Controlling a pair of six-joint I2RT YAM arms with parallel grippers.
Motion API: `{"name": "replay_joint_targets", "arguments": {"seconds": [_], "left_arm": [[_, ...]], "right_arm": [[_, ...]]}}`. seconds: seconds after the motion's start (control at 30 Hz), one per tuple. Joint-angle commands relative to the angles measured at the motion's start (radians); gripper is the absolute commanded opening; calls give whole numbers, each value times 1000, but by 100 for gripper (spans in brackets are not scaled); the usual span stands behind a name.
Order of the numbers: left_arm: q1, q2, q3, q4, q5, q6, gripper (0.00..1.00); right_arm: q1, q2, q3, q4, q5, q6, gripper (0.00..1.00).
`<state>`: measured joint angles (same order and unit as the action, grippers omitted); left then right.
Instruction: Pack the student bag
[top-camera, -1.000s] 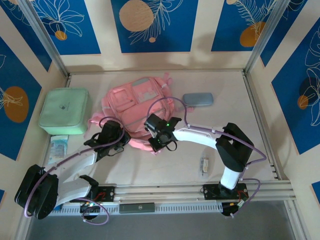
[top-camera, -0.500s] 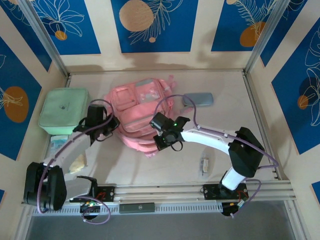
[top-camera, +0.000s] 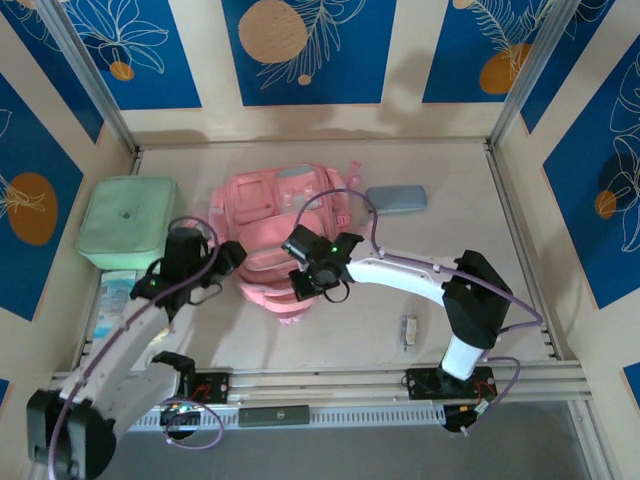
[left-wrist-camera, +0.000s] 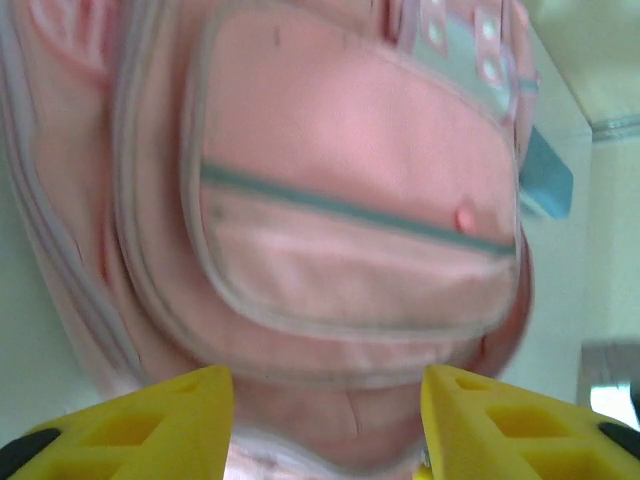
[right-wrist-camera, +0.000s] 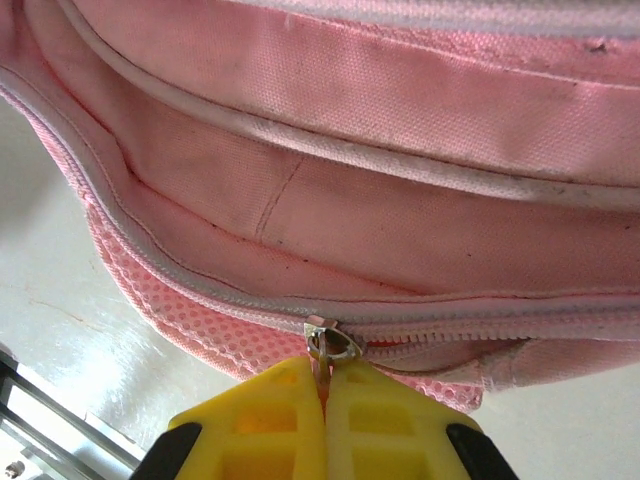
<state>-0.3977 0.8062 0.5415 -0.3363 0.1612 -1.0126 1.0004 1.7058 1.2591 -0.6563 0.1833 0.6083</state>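
The right gripper (right-wrist-camera: 322, 398) is clamped together on the zipper pull (right-wrist-camera: 331, 343) of the student bag (right-wrist-camera: 420, 210), whose pink bulk is spread directly ahead of its fingertips. The left gripper (left-wrist-camera: 325, 380) is seen with its fingers parted, the bag's lower edge just in front of the gap and a front pocket (left-wrist-camera: 350, 230) beyond. A mint-green case (top-camera: 128, 220) is set off the left gripper's left side, and a grey-blue pouch (top-camera: 396, 198) is laid past the bag.

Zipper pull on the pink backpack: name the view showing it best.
Right wrist: the zipper pull sits close up, pinched in the right gripper's shut jaws. Top external shows the whole student bag, the pull too small to see. Left wrist shows its front pocket.
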Motion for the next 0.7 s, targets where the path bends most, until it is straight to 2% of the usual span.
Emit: {"name": "replay_joint_targets", "arguments": {"seconds": [0.0, 0.07, 0.17, 0.23, 0.33, 0.4, 0.47, 0.53, 0.67], "left_arm": [[-153, -56, -111, 66, -104, -279, 53], [-254, -41, -107, 49, -205, -349, 53], [-336, 21, -113, 95, -297, -427, 54], [-365, 85, -118, 166, -328, -475, 53], [-375, 216, -113, 300, -314, -497, 49], [-382, 278, -89, 309, -315, -490, 47], [-392, 322, -57, 223, -355, -504, 37], [-392, 334, -78, 215, -383, -526, 25], [-371, 269, -134, 174, -457, -510, 0]], "right_arm": [[8, -19, -34, 43, -41, 13, 0], [9, -30, -51, 57, -42, 12, 0], [9, -35, -67, 68, -36, 5, 0], [8, -35, -78, 82, -44, 7, 0], [14, -35, -85, 90, -41, 6, 0], [14, -38, -91, 90, -35, 6, 0], [13, -43, -95, 92, -33, 6, 0], [12, -37, -79, 66, -16, 5, 0], [9, -48, -62, -28, 71, 5, 0]]}}
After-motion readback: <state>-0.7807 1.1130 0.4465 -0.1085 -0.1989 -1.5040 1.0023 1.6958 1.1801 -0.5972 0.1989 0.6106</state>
